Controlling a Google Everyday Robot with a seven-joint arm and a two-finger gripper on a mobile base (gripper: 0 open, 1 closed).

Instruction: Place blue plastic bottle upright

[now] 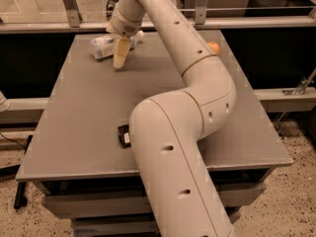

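Note:
The blue plastic bottle [104,46] lies on its side at the far left of the grey table [84,112], its white cap end pointing right behind my arm. My gripper [120,58] hangs just in front of the bottle, pointing down, its tips close to the table surface. Part of the bottle is hidden behind the wrist.
An orange fruit [213,47] sits at the far right of the table, partly behind my arm. A small dark packet [124,135] lies near the front, next to my arm's base link. A metal railing [69,6] and glass run behind the table.

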